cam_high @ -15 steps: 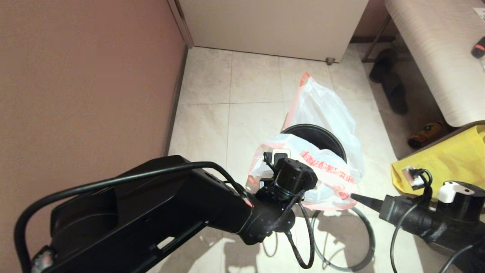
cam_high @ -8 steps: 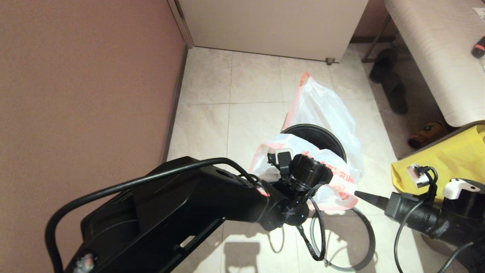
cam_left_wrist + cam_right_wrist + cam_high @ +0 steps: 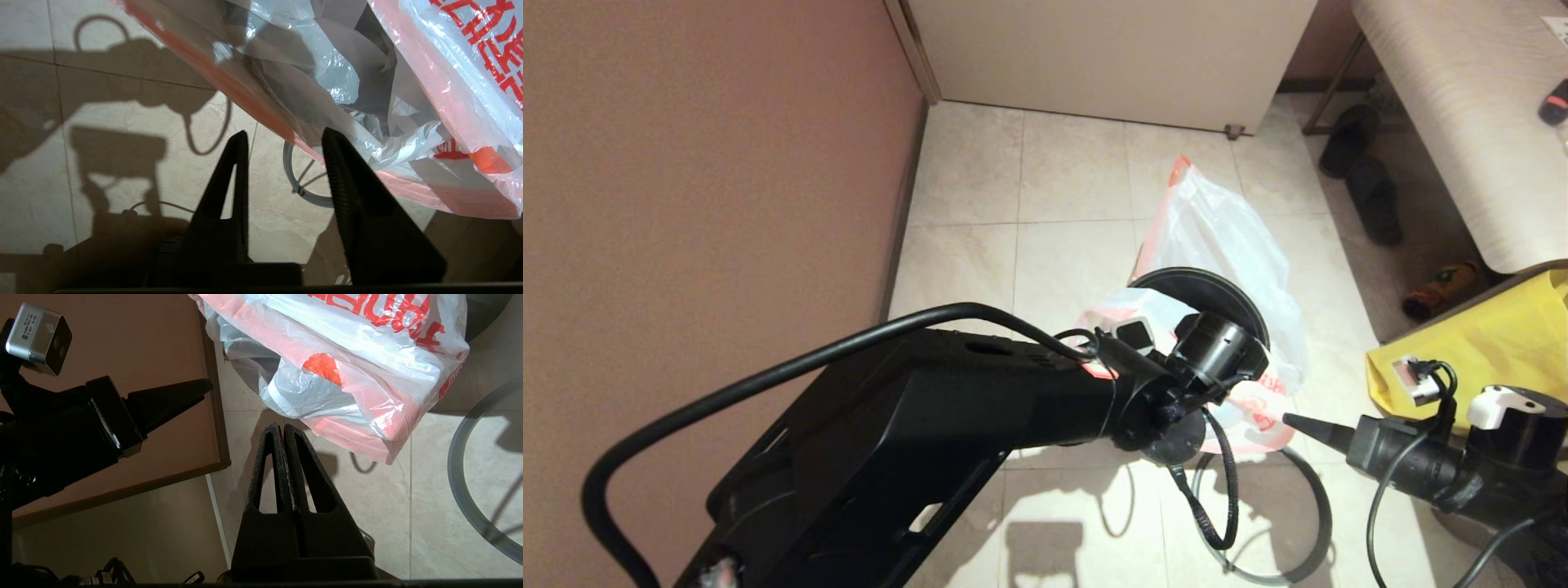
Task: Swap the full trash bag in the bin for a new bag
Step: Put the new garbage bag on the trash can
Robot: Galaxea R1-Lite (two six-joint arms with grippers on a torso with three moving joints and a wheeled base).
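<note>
A lived-in home interior is being shown: beige floor tiles [image 3: 968, 188] are being bordered by a brown wall [image 3: 703, 163] and a pale cabinet [image 3: 1111, 49], while dark slippers [image 3: 1364, 175] are being kept under a wood-grain bench [image 3: 1462, 122], beside a yellow fabric bag [image 3: 1494, 335] and a small wastebasket [image 3: 1217, 290].
</note>
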